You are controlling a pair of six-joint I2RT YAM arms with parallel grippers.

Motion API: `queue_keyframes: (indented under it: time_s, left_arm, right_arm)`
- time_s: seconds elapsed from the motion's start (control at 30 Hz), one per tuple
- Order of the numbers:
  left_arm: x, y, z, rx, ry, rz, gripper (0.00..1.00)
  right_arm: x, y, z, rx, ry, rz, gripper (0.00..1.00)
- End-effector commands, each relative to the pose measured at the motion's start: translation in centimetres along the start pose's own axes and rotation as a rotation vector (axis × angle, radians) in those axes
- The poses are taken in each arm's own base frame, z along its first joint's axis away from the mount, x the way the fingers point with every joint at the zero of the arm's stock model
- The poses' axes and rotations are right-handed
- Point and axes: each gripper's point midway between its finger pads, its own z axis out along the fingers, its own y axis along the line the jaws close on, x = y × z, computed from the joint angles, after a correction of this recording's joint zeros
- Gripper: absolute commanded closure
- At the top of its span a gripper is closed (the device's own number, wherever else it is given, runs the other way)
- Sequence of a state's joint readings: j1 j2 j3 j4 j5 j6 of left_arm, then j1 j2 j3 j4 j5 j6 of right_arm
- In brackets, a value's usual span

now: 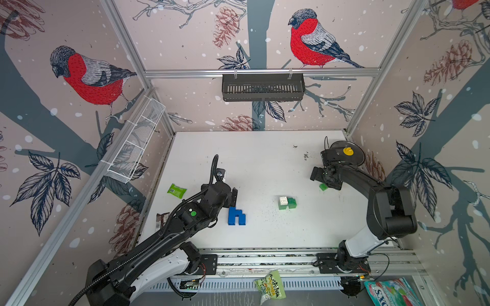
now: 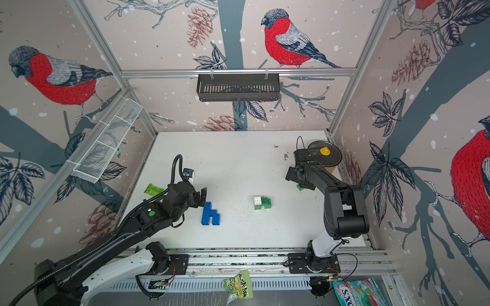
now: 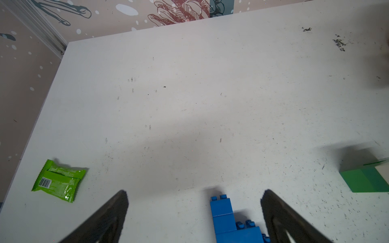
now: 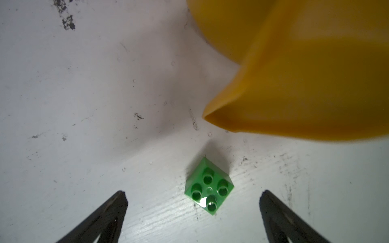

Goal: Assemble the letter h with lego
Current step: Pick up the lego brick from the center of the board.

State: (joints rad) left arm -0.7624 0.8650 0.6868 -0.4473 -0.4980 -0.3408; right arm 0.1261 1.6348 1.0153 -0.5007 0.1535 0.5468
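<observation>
**Hovering with both pincers apart over the lego**

My left pincer (image 3: 194,191) stands wide apart and clamps nothing. In the left wrist view, the tall end of the blue lego letter (image 3: 229,221) lies between my two fingers (image 3: 113,214). In both top views this blue piece lies flat on the white table (image 1: 265,164), low and left of the middle of the frame, and it reads as a small h.

My right pincer (image 4: 192,192) is wide apart too. One green square brick (image 4: 209,187) lies between its fingers, studs up and not gripped. A yellow vessel (image 4: 305,73) stands near it, at the right side of the table in both top views.

A white brick (image 1: 283,200) sits on green bricks (image 1: 291,203) near the middle of the table. A light-green packet (image 1: 176,190) lies at the left.
</observation>
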Motion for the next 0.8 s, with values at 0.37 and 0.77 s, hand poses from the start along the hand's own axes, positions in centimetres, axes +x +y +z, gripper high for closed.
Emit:
queue_keyframes:
  time_s: [0.37, 0.77]
  left_arm:
    - [-0.7, 0.0, 0.0, -0.005, -0.025, -0.014, 0.01]
    - [-0.7, 0.1, 0.0, -0.008, -0.024, -0.014, 0.02]
  right_arm:
    - [0.1, 1.8, 2.0, -0.042, 0.0, -0.036, 0.0]
    - [2.1, 3.6, 1.6, -0.063, 0.024, -0.078, 0.0]
